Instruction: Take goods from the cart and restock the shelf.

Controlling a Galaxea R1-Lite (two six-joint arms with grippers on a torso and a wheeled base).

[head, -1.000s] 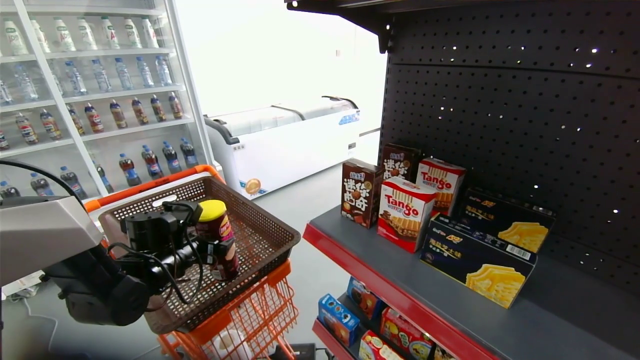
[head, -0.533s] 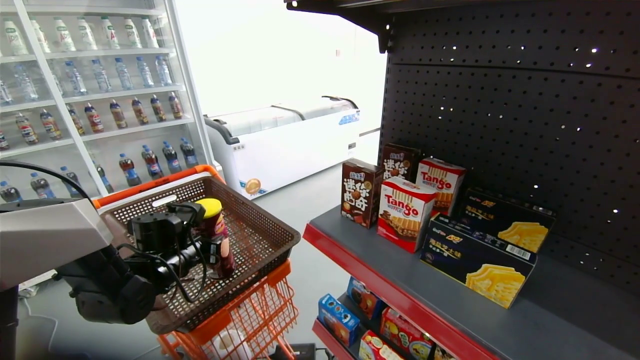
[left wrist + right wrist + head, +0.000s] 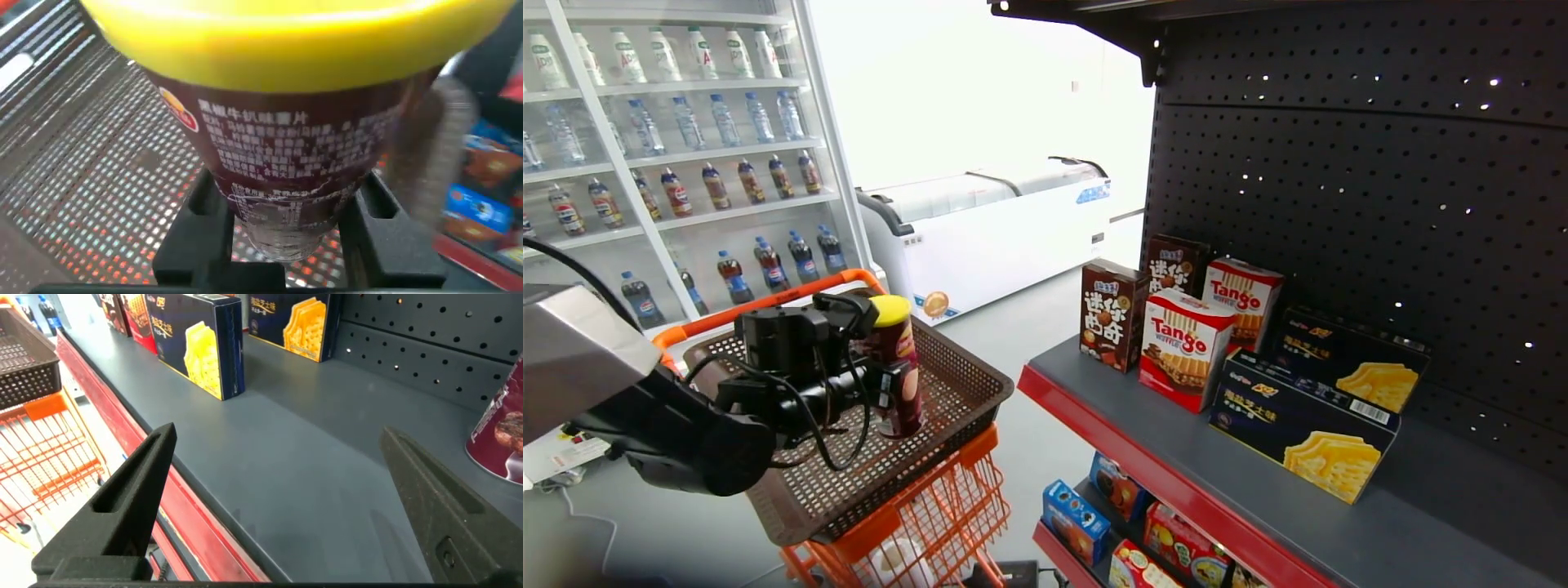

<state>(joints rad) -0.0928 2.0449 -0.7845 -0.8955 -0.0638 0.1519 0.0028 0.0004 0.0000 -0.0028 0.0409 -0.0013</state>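
Note:
My left gripper [image 3: 900, 390] is shut on a chips can [image 3: 897, 359] with a dark maroon body and a yellow lid. It holds the can upright above the brown basket [image 3: 968, 371] on the orange cart [image 3: 947, 498]. In the left wrist view the can [image 3: 294, 155] stands between the two black fingers [image 3: 200, 204], with the basket mesh below. The grey shelf [image 3: 1143, 425] with a red front edge lies to the right. My right gripper [image 3: 286, 514] is open over the bare shelf deck [image 3: 327, 457], nothing between its fingers.
Wafer and chocolate boxes [image 3: 1184, 347] and dark blue cracker boxes [image 3: 1307, 429] stand on the shelf, against a black pegboard. A maroon can [image 3: 500, 445] stands on the deck near my right gripper. More goods [image 3: 1078, 518] fill the lower shelf. A drinks fridge [image 3: 686, 163] and chest freezer [image 3: 988, 224] stand behind.
My left arm has lifted the chips can higher above the basket and shifted it a little toward the shelf. The shelf goods have not moved.

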